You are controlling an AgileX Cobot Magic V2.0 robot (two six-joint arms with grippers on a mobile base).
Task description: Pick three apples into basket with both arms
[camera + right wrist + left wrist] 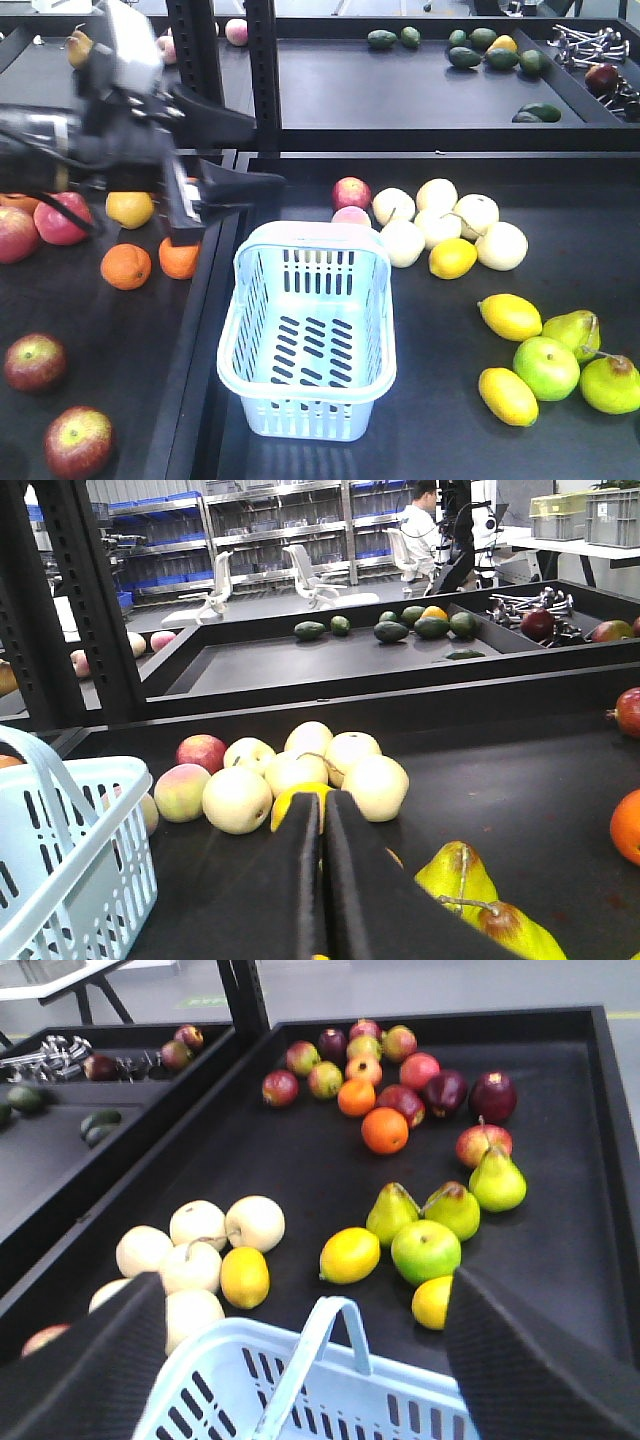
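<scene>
Left gripper [268, 152] apart near pale blue slotted plastic basket [305, 385]; right gripper [322, 810] pressed together, empty. Dark maroon round apples [35, 362]: likely firm, smooth; pinch across middle.

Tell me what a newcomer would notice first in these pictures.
The empty pale blue basket in the middle of the front view stands out first, with the left end effector hanging open by its far corner. Bright fruit rings it: pale round pears behind, lemons to the right, dark red apples in the picture's lower left.
</scene>
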